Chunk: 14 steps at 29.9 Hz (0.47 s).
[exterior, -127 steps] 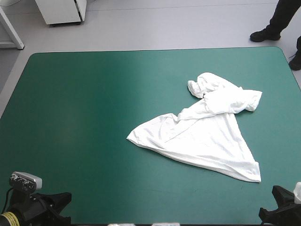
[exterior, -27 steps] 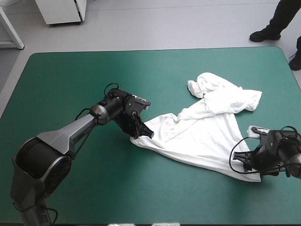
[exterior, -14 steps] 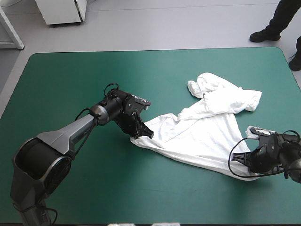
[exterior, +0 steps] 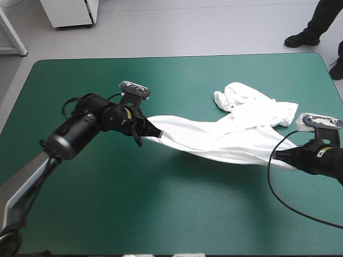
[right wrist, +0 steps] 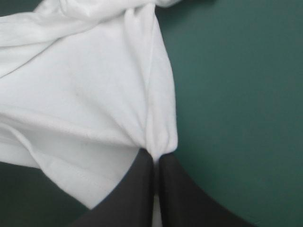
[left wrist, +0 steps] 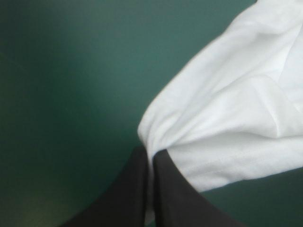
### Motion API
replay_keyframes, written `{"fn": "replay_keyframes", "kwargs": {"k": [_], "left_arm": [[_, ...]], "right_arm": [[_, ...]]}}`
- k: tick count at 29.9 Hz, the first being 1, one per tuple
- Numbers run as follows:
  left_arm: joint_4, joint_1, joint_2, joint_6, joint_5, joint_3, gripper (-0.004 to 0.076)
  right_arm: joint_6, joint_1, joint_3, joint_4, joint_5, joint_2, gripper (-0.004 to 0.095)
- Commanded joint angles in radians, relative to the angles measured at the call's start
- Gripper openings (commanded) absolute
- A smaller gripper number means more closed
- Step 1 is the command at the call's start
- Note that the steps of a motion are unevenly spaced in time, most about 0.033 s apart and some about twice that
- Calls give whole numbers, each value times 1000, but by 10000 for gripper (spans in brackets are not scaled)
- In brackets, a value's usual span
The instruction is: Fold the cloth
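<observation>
T-shirt (exterior: pixel 214 140) stretches as a sagging white band between the two grippers, over the right half of the teal-green cover (exterior: pixel 161 209). The left gripper (exterior: pixel 151 133) pinches the band's left corner, its black fingers clamped on the cloth. The right gripper (exterior: pixel 280 156) is clamped likewise on the opposite corner, near the table's right edge. A crumpled part rests on the cover farther back.

White T-shirt (exterior: pixel 214 140), near edge taut, seemingly lifted, far end crumpled, right of centre.
</observation>
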Motion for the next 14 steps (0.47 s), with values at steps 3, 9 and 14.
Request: {"fn": "replay_keyframes", "kwargs": {"k": [3,9,14], "left_arm": [[50,-3,-257,-51,-86,-28,-10],[55,-3,-459,-68,-210,-28,-10],[58,-3,-546,-68,-407,-28,-10]], "right_arm": [[-27,54,-185,-25,-9,-82,-17],[-27,66,-383,-47,-10,-104,-17],[-66,69,-536,-42,-58,-104,-17]]}}
